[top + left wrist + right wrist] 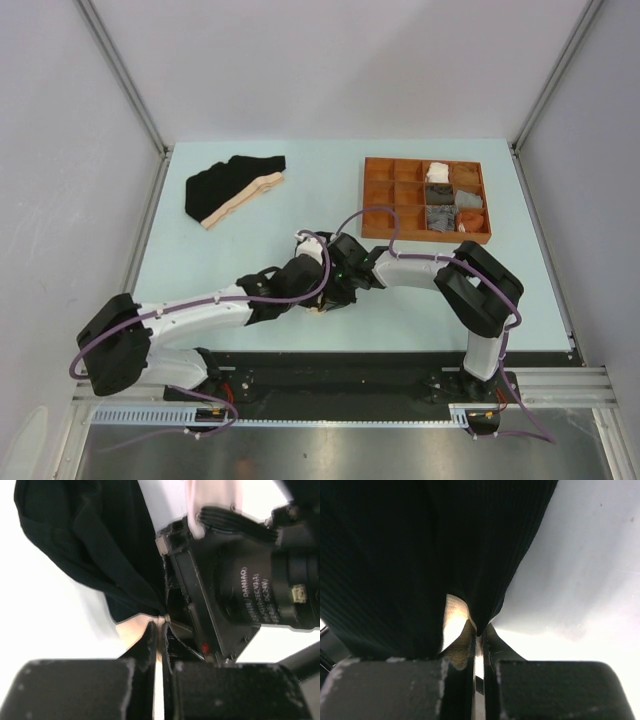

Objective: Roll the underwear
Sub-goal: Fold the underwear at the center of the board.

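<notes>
A black brief with a beige waistband (235, 185) lies flat at the back left of the table. My two grippers meet at the table's middle front, over a second black brief that is mostly hidden under them in the top view. My left gripper (312, 292) (161, 624) is shut on this brief's beige waistband (134, 631), and the black cloth (95, 555) hangs beyond it. My right gripper (335, 283) (479, 634) is shut on the same brief (395, 555) by its waistband edge (454, 614). The grey pin-striped boxer short does not show.
A brown compartmented tray (378, 200) stands at the back right, with rolled white, grey and orange cloths in its right-hand compartments. The right arm's wrist housing (245, 580) is close in front of my left gripper. Metal frame rails run along the table's sides.
</notes>
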You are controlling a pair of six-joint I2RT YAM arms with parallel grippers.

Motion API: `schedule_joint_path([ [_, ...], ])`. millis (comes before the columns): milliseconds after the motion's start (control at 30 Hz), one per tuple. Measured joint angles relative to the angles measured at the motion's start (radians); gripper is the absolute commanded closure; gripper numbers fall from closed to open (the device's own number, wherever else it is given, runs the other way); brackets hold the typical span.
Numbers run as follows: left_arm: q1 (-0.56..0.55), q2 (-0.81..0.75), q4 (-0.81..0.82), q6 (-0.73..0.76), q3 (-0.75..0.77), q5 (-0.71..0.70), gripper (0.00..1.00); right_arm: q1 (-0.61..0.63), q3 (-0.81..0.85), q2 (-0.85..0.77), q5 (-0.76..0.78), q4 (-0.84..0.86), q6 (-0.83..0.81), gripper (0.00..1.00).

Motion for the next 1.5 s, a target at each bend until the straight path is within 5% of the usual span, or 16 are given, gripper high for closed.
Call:
schedule_joint_path([
  [267, -0.021, 0.047, 0.075, -0.007, 0.006, -0.007, 1.00, -0.002, -0.002, 0.000, -0.005, -0.001, 0.003, 0.95],
  [400, -0.021, 0.062, 0.146, -0.017, -0.016, -0.009, 1.00, -0.004, -0.002, -0.006, -0.003, -0.009, 0.000, 0.61],
  [600, -0.033, 0.079, 0.140, -0.025, -0.016, -0.045, 1.00, -0.029, -0.006, -0.066, 0.066, -0.079, -0.033, 0.29],
  [1067, -0.041, 0.097, 0.110, -0.024, -0.078, -0.015, 1.00, -0.034, -0.032, -0.144, 0.137, -0.256, -0.146, 0.22],
  [1500, -0.042, 0.095, 0.206, -0.047, -0.125, 0.038, 1.00, -0.091, -0.034, -0.185, 0.085, -0.130, 0.011, 0.21],
])
